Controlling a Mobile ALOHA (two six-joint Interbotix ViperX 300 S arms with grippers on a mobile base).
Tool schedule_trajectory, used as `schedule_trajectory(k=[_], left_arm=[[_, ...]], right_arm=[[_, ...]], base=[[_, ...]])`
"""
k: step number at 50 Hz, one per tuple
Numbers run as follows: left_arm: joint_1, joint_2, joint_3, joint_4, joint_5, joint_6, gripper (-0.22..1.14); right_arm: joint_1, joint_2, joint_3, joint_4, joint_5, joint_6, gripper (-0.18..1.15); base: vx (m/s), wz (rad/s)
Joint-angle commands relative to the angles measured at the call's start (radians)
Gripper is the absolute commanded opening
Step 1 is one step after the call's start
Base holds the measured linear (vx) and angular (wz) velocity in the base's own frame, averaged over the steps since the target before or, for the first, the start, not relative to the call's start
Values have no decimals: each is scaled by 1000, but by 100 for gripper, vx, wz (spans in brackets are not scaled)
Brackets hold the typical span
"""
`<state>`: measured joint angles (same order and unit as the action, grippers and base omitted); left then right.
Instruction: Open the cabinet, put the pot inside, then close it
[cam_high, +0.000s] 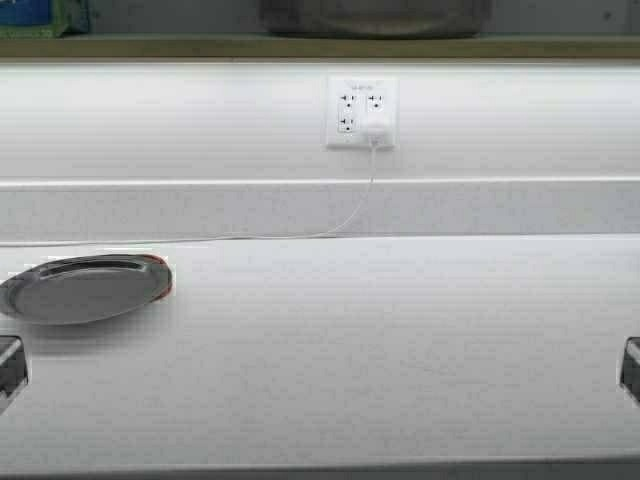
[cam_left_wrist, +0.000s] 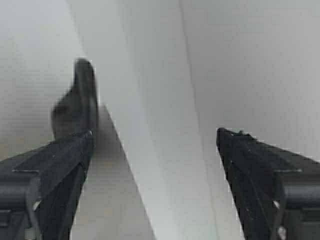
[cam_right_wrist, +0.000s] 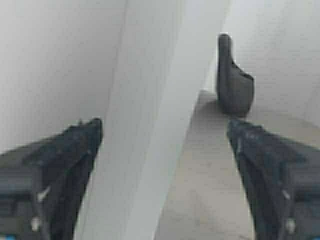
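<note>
A wide dark grey pot (cam_high: 375, 17) shows only in part at the top of the high view. It stands on the grey floor inside the cabinet (cam_high: 320, 46), above the cabinet's tan lower edge. The cabinet doors and handles are out of view. My left gripper (cam_high: 8, 370) is high at the left edge of the counter, and in its wrist view (cam_left_wrist: 155, 132) it is open and empty. My right gripper (cam_high: 632, 368) is at the right edge, and in its wrist view (cam_right_wrist: 162, 122) it is open and empty. Both are clear of the pot.
A steel plate (cam_high: 85, 289) lies on the white counter (cam_high: 400, 340) at the left. A wall outlet (cam_high: 361, 112) holds a white plug whose cable runs left along the backsplash. Blue and green items (cam_high: 40, 15) sit inside the cabinet at the top left.
</note>
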<state>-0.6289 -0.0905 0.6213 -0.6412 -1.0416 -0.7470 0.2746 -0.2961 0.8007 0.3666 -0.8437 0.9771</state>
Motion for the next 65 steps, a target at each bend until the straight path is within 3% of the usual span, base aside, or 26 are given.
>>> schedule_trajectory(k=[1,11,16,19,25,27,29,34,41,49,56,65], left_arm=[[-3,-25,6,28,-8,12,101],[-3,-25,12,31,-20,48,99],[-3,-31,17,31,-20,63,85],[-3,-38,28,32,-12,71,62],[-3,-69,60,32,25,115,-7],[-3,-78,69,31,32,153,-16],[-3,-89,78,32,43,209,-12],[-3,-141,112,32,114,390,10],[-3,-250,152,32,296,701,4],[8,-331,158,0,472,989,4],[51,-342,153,-40,601,1086,4],[104,-328,132,-26,675,1124,4]], right_arm=[[2,-25,-5,-46,-9,-32,104],[2,-21,0,-61,-9,-46,102],[2,-21,6,-77,-9,-46,87],[2,-26,12,-94,-9,-46,67],[2,-41,32,-153,0,-51,5],[2,-46,44,-173,6,-54,-9],[2,-55,54,-195,20,-64,-8],[5,-89,72,-258,120,-146,13],[14,-158,52,-356,344,-328,8],[20,-247,15,-376,601,-574,8],[20,-308,3,-377,723,-742,8],[14,-314,5,-377,769,-818,8]], base=[[-7,-4],[-9,-3],[-11,-5],[-12,-6],[-12,-7],[-12,-6],[-12,-6],[-11,-6],[-11,-6],[-11,-3],[-15,-1],[-21,-2]])
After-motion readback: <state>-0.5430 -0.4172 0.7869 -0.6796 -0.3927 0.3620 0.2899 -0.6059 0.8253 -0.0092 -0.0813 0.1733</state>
